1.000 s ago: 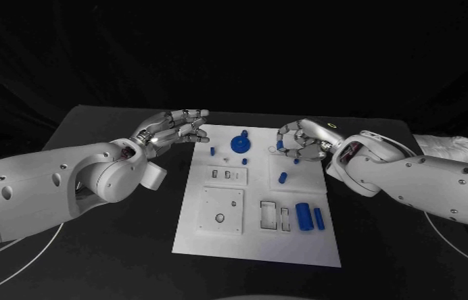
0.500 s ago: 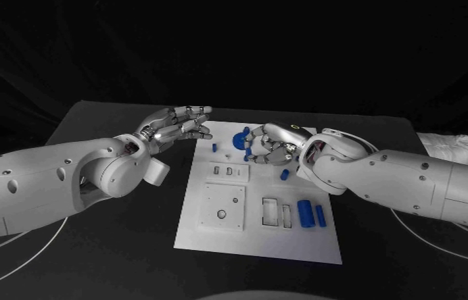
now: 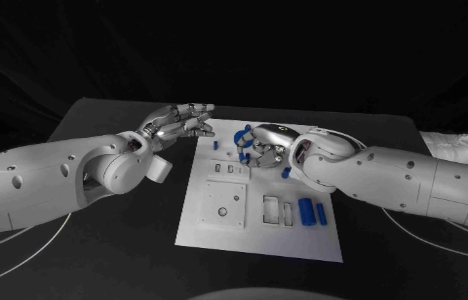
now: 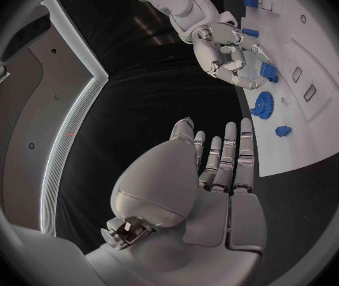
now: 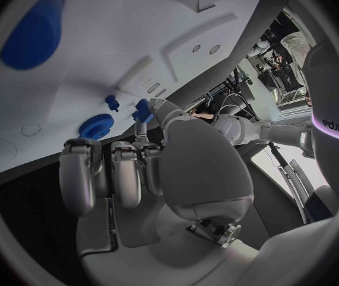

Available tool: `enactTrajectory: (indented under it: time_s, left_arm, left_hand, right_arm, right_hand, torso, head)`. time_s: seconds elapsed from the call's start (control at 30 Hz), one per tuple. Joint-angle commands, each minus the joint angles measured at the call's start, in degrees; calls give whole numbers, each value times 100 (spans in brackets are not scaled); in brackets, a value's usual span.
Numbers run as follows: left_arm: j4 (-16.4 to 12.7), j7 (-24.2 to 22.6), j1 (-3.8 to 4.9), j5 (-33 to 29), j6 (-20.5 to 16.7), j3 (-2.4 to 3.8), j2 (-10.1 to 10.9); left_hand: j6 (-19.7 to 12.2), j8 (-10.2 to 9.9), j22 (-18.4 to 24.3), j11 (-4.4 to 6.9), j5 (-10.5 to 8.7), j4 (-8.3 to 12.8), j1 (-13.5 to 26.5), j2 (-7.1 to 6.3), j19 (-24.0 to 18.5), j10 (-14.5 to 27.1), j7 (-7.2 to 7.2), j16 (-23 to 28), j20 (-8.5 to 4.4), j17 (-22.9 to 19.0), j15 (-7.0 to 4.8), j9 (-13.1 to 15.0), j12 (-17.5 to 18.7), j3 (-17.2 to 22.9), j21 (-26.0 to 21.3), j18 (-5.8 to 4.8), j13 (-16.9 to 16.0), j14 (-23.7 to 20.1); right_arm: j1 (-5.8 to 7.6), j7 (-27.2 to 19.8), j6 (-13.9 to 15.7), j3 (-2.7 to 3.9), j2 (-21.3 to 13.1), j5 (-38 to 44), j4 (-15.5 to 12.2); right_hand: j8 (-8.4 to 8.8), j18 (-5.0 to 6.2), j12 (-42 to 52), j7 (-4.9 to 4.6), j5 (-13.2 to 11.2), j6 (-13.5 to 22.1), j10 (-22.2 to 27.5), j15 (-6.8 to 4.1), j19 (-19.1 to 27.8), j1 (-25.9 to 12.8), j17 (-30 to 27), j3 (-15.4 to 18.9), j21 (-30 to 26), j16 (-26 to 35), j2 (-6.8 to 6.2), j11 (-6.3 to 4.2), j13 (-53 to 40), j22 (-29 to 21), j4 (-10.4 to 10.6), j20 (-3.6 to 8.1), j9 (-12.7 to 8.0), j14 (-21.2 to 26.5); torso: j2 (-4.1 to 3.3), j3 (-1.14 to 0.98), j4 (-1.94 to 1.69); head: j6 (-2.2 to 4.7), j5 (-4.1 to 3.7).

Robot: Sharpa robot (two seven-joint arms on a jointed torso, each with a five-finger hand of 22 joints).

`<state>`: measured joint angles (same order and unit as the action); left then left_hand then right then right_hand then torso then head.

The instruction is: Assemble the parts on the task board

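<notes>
1. Two hands are over the far end of the task board (image 3: 255, 240), near the middle of the head view. The right hand (image 3: 262, 147) sits low over the board, fingers curled around a small blue peg (image 5: 143, 110). We judge it pinched, though the fingertips are partly hidden, so contact is not certain.
2. The left hand (image 3: 181, 126) hovers at the board's upper left edge, fingers nearly straight and slightly apart, holding nothing.
3. The blue gear (image 3: 240, 136) lies just beside the right hand's fingers; two blue cylinders (image 3: 305, 211) lie at the lower right of the board, well apart from both hands.
4. To do this step well, we would keep the peg upright, line it over its hole before lowering, and keep the curled fingers off the gear.
5. Against a second ago, the right hand has moved leftward across the board toward the gear; the left hand has barely shifted.
</notes>
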<state>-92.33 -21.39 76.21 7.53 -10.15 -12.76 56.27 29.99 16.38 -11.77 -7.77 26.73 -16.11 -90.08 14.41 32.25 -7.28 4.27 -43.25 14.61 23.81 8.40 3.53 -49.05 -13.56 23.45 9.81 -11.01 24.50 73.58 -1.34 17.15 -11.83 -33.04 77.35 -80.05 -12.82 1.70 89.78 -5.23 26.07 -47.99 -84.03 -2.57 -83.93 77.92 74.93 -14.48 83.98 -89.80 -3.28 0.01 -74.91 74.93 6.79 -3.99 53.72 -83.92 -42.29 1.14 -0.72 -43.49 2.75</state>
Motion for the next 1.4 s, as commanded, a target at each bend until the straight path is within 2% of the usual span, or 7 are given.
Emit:
enactTrajectory:
  time_s: [0.03,0.33,1.0,1.1,1.23,1.3,1.4]
  left_arm:
    - [-6,-36,2,18,101,4,-19]
    - [1,-39,2,18,100,4,-31]
    - [-5,-43,2,18,92,4,-32]
    - [-5,-43,2,18,88,4,-32]
    - [-5,-40,2,18,85,4,-32]
    - [-6,-37,2,18,86,4,-32]
    - [-6,-35,2,18,84,4,-32]
  left_hand:
    - [-5,-5,5,-31,39,4,-39,-2,-12,-22,-19,9,28,-6,37,2,-12,22,-27,32,8,12]
    - [-5,-5,5,-31,39,4,-39,-2,-12,-22,-19,9,28,-6,37,2,-12,22,-27,32,8,12]
    - [-5,-5,5,-31,39,4,-39,-2,-12,-22,-19,9,28,-6,37,2,-12,22,-27,32,8,12]
    - [-5,-5,5,-31,39,4,-39,-2,-12,-22,-19,9,28,-6,37,2,-12,22,-27,32,8,12]
    - [-2,-4,5,-29,44,7,-53,-1,-13,-22,-22,12,28,-10,34,2,-9,34,-29,33,11,8]
    - [-2,-4,5,-29,44,7,-53,-1,-13,-22,-22,12,28,-10,34,2,-9,34,-29,33,11,8]
    - [-2,-4,5,-29,44,7,-53,-1,-13,-22,-22,12,28,-10,34,2,-9,34,-29,33,11,8]
  right_arm:
    - [-1,142,-345,2,22,149,16]
    - [-2,139,-546,1,39,184,52]
    - [-16,137,-662,0,72,300,132]
    - [-18,121,-680,0,74,313,141]
    - [-20,96,-687,0,75,329,150]
    - [-21,78,-690,0,73,338,155]
    - [-22,66,-694,-1,71,346,158]
  right_hand:
    - [38,17,22,-7,-5,-41,-597,46,-36,36,1507,-26,-31,-20,-6,57,-1509,1258,-28,-25,-4,-608]
    - [113,29,22,-25,-33,-35,-597,63,3,5,1507,-33,-76,-20,-24,75,-1509,1242,-35,-42,-49,-608]
    - [300,43,22,-40,-116,47,-597,84,47,-4,1507,-72,-130,-20,-50,91,-1509,1223,-94,-69,-144,-608]
    - [360,46,22,-40,-181,89,-597,87,56,-11,1507,-74,-141,-20,-61,92,-1509,1220,-111,-74,-171,-608]
    - [538,49,22,-40,-325,259,-597,88,66,-48,1507,-75,-157,-20,-87,98,-1509,1216,-126,-83,-263,-608]
    - [644,49,22,-37,-558,337,-597,91,67,-90,1507,-54,-162,-20,-99,98,-1509,1216,-124,-88,-329,-608]
    - [762,50,22,-42,-707,419,-597,94,68,-129,1507,-34,-169,-20,-111,103,-1509,1215,-118,-92,-421,-608]
  torso:
    - [4,-1,0]
    - [1,0,-1]
    - [-1,-1,-2]
    - [-2,-1,-1]
    - [-2,-1,-3]
    - [-1,-2,-1]
    - [-1,-2,-1]
  head:
    - [-7,-4]
    - [-12,0]
    - [-8,-1]
    - [-8,-1]
    - [-23,-6]
    - [-30,-1]
    - [-30,-1]
